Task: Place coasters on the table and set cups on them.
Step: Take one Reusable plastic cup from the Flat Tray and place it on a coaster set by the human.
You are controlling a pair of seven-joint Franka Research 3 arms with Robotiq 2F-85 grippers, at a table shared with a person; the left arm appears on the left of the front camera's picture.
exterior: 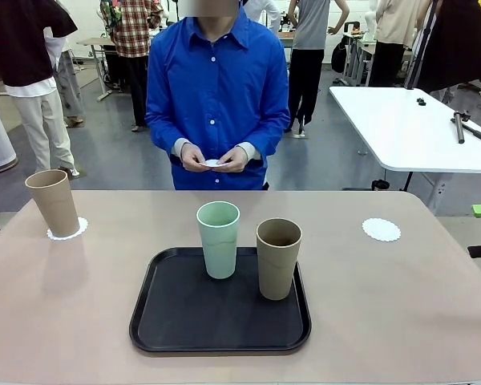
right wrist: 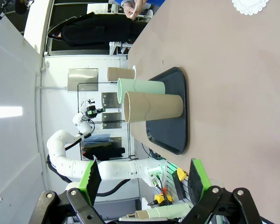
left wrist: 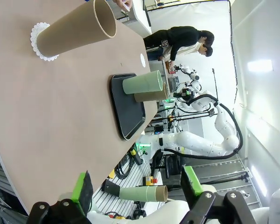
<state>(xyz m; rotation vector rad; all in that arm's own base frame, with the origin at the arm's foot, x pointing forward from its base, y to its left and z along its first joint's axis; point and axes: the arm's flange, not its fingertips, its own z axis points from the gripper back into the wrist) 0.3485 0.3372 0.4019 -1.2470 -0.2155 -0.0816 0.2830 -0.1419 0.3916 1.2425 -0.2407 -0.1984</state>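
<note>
One tan cup (exterior: 54, 202) (left wrist: 77, 29) stands on a coaster (exterior: 67, 230) (left wrist: 39, 42) at the table's (exterior: 401, 305) far left. A mint green cup (exterior: 218, 238) (right wrist: 140, 86) and a second tan cup (exterior: 278, 257) (right wrist: 154, 106) stand side by side on the black tray (exterior: 220, 321). Another coaster (exterior: 381, 230) (right wrist: 249, 5) lies bare at the far right. The person in a blue shirt holds a third coaster (exterior: 214, 163) in both hands. My left gripper (left wrist: 137, 186) and my right gripper (right wrist: 144, 179) are open, holding nothing, back from the table's edges.
The tray (left wrist: 126, 107) (right wrist: 170, 116) sits near the table's front middle. A white table (exterior: 409, 128) stands behind on the right. Other people stand farther back in the room.
</note>
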